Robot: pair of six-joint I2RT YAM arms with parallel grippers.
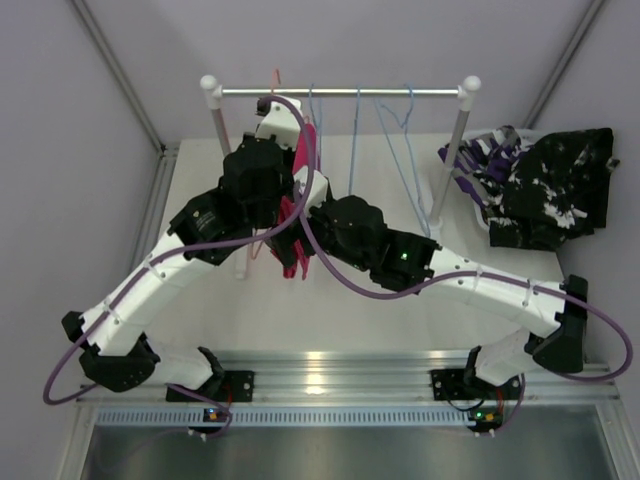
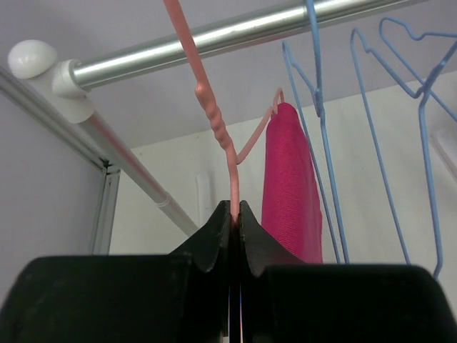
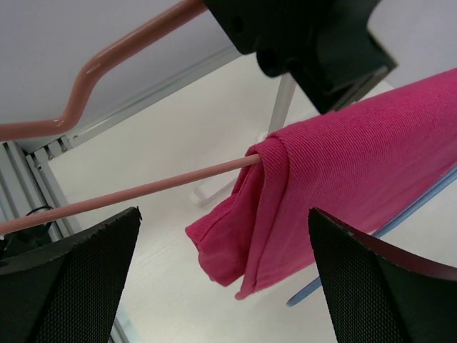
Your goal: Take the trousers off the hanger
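The hot pink trousers (image 1: 293, 255) hang folded over the bottom bar of a pink hanger (image 2: 214, 121) at the left end of the rail (image 1: 340, 92). My left gripper (image 2: 235, 214) is shut on the hanger's wire just below its twisted neck. My right gripper (image 3: 223, 236) is open, and the hanging edge of the pink trousers (image 3: 343, 164) lies ahead between its fingers (image 3: 71, 279), untouched. Black-and-white print trousers (image 1: 555, 190) and purple camouflage trousers (image 1: 478, 160) lie heaped at the right. The yellow-olive pair is out of view.
Several bare blue hangers (image 1: 408, 150) hang on the rail to the right of the pink one, also seen in the left wrist view (image 2: 321, 143). White rack posts stand at the left (image 1: 218, 130) and the right (image 1: 458, 140). The booth walls are close on both sides.
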